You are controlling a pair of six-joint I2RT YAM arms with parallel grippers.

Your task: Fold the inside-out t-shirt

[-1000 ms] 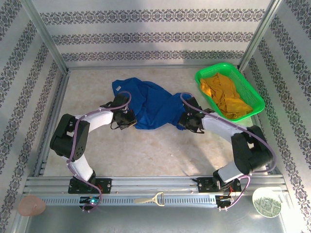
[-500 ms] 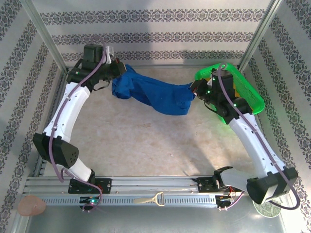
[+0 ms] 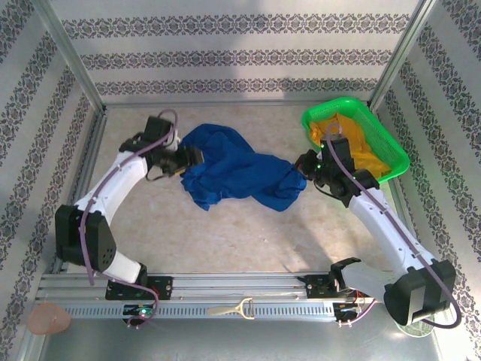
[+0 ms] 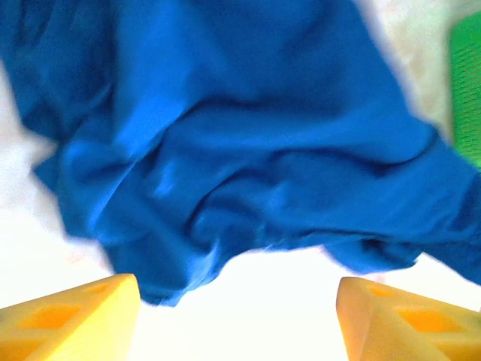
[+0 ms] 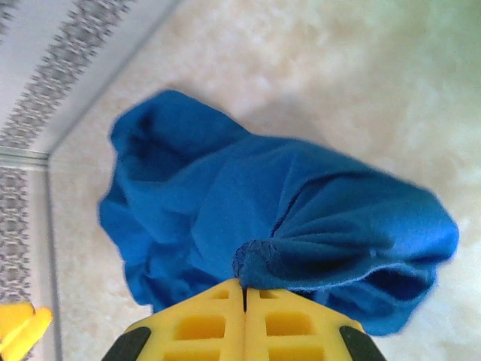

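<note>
Blue t-shirt crumpled mid-tabletop toward the far edge, left arm elbow-out along the left edge, left gripper spread at the shirt's left end, right arm reaching forward, right gripper pinching the shirt's right end, near green basket.
</note>
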